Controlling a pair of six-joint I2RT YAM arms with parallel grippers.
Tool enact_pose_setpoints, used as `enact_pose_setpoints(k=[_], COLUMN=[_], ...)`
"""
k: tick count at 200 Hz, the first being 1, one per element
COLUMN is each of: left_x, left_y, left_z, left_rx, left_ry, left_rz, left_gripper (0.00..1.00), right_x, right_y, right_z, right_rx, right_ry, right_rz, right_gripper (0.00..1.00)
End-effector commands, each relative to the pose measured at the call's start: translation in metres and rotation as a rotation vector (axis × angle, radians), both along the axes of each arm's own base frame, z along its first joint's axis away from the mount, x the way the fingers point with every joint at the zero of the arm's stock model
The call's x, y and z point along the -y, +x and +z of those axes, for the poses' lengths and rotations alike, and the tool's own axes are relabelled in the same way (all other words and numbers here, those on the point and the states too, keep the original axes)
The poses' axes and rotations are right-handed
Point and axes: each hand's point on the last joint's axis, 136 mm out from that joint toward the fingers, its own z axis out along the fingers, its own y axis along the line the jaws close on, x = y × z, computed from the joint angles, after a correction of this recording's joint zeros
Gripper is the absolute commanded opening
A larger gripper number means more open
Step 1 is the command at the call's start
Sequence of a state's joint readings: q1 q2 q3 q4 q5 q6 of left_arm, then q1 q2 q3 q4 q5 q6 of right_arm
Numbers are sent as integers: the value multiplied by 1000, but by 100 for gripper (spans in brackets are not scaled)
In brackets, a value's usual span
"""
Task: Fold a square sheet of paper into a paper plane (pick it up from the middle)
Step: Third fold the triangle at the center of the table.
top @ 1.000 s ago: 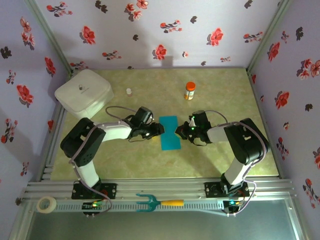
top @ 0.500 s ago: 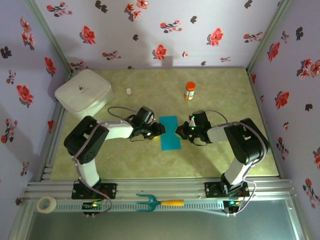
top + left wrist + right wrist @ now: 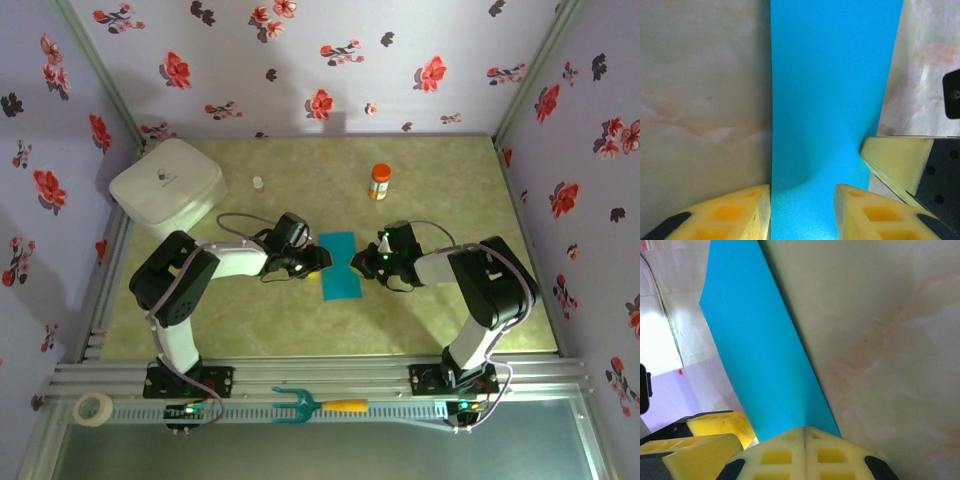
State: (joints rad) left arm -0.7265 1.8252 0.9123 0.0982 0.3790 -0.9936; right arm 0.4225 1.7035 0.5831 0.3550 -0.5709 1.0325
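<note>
The square sheet of paper point(image 3: 340, 265) lay mid-table between both grippers, its side edges hidden under them from above. The right wrist view showed the right gripper point(image 3: 805, 432) pressed together, pinching one edge. The left wrist view showed the left gripper point(image 3: 802, 189) spread, straddling the paper.

Left hand point(image 3: 802, 207) parted; right hand point(image 3: 805, 436) clamped

I can read nothing: the mark on the white box point(image 3: 165, 190), upper left, and the label on the orange bottle point(image 3: 380, 182) are too small.
</note>
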Motion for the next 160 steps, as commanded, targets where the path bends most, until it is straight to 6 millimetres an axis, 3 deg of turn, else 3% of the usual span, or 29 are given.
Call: enact_pose_setpoints(k=[1, 64, 135, 160], left_x=[16, 24, 10, 8], left_y=[0, 6, 5, 4], left_z=[4, 24, 18, 17], left_rx=[0, 76, 56, 54], left_ry=[-50, -146, -104, -96], left_rz=[-32, -41, 2, 3], left_gripper=[39, 43, 40, 33], right_x=[24, 23, 22, 20], right_y=[-29, -29, -27, -27], right_z=[-40, -39, -37, -36], right_rx=[-165, -162, -153, -149], right_ry=[-122, -118, -112, -104], right_rz=[-47, -41, -39, -37], right_gripper=[5, 5, 5, 6])
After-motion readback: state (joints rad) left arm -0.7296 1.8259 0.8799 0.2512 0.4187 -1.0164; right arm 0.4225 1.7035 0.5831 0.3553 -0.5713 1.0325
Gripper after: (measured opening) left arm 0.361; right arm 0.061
